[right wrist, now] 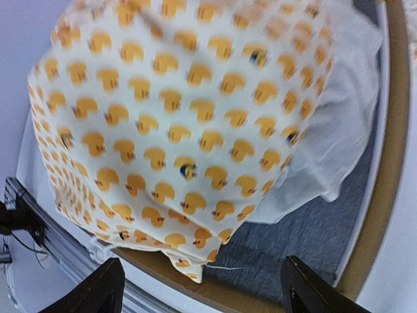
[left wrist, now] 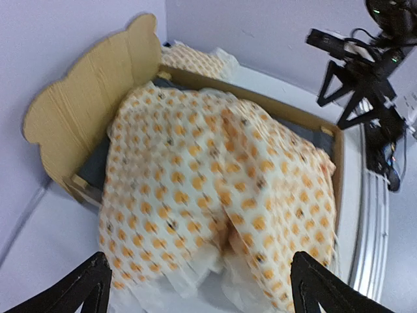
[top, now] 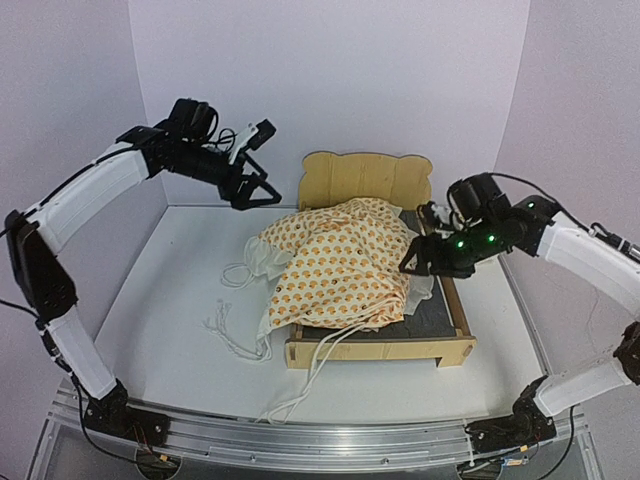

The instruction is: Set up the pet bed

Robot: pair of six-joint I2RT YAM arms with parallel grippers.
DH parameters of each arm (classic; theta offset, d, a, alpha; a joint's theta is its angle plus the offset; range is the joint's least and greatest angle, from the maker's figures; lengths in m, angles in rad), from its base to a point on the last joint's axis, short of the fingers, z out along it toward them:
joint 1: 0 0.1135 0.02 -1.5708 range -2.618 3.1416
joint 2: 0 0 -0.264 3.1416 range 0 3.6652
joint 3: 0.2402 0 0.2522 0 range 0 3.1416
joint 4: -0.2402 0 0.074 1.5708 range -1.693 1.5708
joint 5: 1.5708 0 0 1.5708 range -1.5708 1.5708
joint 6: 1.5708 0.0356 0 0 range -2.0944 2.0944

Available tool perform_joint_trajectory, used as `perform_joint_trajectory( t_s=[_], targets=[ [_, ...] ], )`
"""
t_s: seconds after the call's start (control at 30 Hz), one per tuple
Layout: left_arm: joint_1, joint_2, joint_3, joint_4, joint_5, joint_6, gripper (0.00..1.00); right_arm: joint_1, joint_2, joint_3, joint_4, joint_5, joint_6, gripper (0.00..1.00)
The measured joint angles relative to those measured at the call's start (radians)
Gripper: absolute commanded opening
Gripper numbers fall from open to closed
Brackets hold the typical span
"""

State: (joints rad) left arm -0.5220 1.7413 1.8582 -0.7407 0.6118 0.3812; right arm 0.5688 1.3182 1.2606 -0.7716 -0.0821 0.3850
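Top external view: the left gripper [top: 262, 192] hung in the air to the left of the headboard, above the table [top: 170, 320]. Its claw was spread wide and held nothing; the left wrist view showed both black tips far apart at the bottom corners, with the cushion lying below between them. White tie strings [top: 235, 335] trailed over the table off the cushion's left edge. The orange-patterned mattress cushion [top: 340, 265] lay bunched and humped on the pet bed [top: 400, 351]. It draped over the left side rail and left a strip of dark grey base bare along the right side and near the footboard. The bed stood at mid-table, scalloped headboard towards the back wall, footboard towards the arms. The right gripper [top: 416, 246] hovered just over the bed's right rail, close beside the cushion — its claw also wide apart, gripping nothing.
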Motion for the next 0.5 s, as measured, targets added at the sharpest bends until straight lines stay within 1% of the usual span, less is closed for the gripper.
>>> perform_joint_trajectory(
  t_s=[0.03,0.1,0.2,0.27,0.37,0.5],
  targets=[
    [-0.006,-0.058,-0.075,-0.021,0.000,0.015,0.99,0.039,0.004,-0.040,0.003,-0.005,0.009,0.87],
    [-0.056,-0.186,-0.281,-0.032,-0.007,0.046,0.99,0.084,0.023,-0.111,0.024,-0.020,0.028,0.90],
    [-0.154,-0.262,-0.479,-0.055,-0.003,0.068,0.99,0.127,0.045,-0.189,0.076,-0.049,0.059,0.94],
    [-0.187,-0.263,-0.573,-0.033,-0.004,0.066,1.00,0.155,0.054,-0.213,0.135,-0.058,0.075,0.94],
    [-0.196,-0.249,-0.685,0.008,-0.018,0.060,0.99,0.182,0.096,-0.221,0.215,-0.063,0.100,0.93],
    [-0.211,-0.220,-0.735,0.091,-0.046,0.040,0.99,0.188,0.210,-0.221,0.305,-0.034,0.132,0.87]
  ],
)
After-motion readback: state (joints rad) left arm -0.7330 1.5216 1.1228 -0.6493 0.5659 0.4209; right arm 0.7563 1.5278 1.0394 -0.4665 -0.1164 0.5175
